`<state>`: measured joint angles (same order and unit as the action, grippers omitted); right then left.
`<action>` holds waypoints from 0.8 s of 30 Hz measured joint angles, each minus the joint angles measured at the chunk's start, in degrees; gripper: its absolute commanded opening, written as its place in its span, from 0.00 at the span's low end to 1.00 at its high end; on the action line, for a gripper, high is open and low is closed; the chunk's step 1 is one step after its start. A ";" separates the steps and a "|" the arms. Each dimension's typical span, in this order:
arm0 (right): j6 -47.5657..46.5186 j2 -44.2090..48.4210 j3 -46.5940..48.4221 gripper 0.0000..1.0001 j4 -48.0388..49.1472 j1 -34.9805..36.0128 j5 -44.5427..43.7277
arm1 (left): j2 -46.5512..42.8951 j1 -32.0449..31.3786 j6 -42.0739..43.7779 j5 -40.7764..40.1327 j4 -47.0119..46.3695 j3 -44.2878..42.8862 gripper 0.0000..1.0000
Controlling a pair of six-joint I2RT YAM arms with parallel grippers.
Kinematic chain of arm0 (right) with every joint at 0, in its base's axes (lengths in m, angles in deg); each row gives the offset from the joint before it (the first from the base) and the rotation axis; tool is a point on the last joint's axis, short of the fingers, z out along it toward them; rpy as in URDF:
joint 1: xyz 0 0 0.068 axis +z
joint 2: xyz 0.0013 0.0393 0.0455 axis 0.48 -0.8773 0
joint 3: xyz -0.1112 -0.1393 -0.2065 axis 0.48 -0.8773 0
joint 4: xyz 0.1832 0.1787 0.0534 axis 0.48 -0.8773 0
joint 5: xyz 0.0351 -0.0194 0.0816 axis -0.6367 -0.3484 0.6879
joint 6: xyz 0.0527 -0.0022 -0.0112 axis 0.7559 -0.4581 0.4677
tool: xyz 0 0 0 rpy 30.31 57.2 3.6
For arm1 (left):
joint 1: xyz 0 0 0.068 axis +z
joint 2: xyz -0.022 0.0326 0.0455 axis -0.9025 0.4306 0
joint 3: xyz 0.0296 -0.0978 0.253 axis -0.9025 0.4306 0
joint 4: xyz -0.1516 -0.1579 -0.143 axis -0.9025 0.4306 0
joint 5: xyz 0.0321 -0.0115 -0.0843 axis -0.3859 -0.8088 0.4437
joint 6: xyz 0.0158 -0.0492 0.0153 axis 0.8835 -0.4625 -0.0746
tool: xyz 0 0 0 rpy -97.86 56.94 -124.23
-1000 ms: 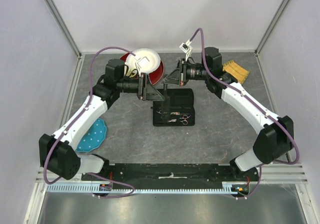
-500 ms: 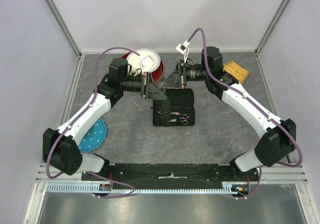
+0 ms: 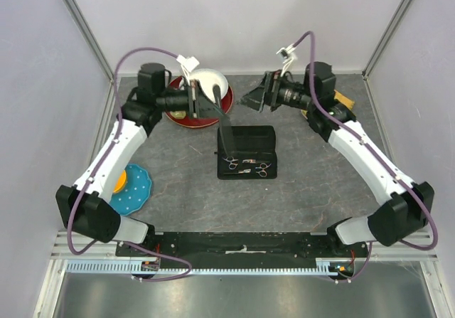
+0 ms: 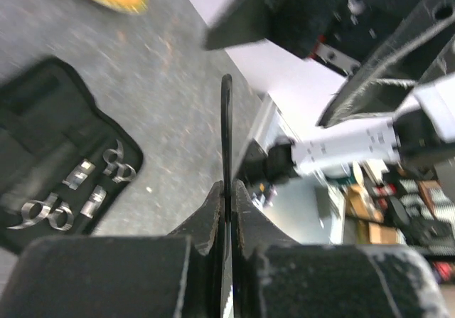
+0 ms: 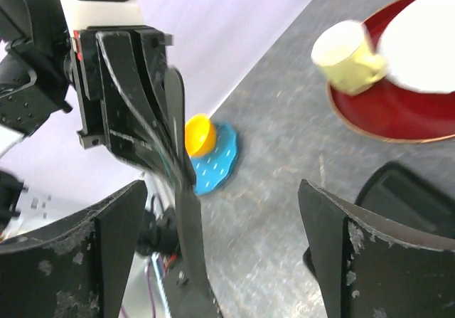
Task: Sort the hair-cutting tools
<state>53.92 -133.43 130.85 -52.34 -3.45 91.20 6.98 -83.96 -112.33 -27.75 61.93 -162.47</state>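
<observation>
A slim black comb (image 3: 217, 108) is clamped edge-on between the fingers of my left gripper (image 3: 204, 104), above the red plate; in the left wrist view the comb (image 4: 226, 126) stands up from the shut gripper (image 4: 226, 190). My right gripper (image 3: 250, 99) hangs open and empty to the right of the comb, and in its own view the gripper (image 5: 222, 190) faces the comb (image 5: 188, 225). The open black case (image 3: 247, 141) lies mid-table with silver scissors (image 3: 263, 167) strapped in it; these scissors (image 4: 117, 165) also show in the left wrist view.
A red plate (image 3: 226, 103) with a white bowl (image 3: 212, 83) and a pale yellow cup (image 5: 348, 58) sits at the back. A blue plate (image 3: 138, 190) with an orange piece (image 3: 121, 181) lies at the left, by the left arm.
The right gripper opened, let go of the comb and drew back to the right. The left gripper shut on the comb and carried it up and toward the back.
</observation>
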 measured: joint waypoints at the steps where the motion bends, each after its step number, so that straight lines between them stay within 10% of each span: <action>1: 0.44 1.31 0.00 0.97 0.09 -0.57 -2.25 | 0.33 1.29 -0.04 -1.20 1.25 -2.19 0.02; 12: 11.43 14.95 -7.43 0.98 17.09 -0.68 -18.36 | -1.36 3.37 -19.21 -28.72 -1.62 -19.71 0.02; 24: 27.52 1.16 -1.22 0.89 37.24 -0.42 -18.86 | 0.13 3.37 -41.77 -40.54 -15.63 -23.34 0.02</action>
<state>81.44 -132.27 129.63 -15.10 -3.87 72.34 7.11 -80.59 -154.10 -68.30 46.30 -185.81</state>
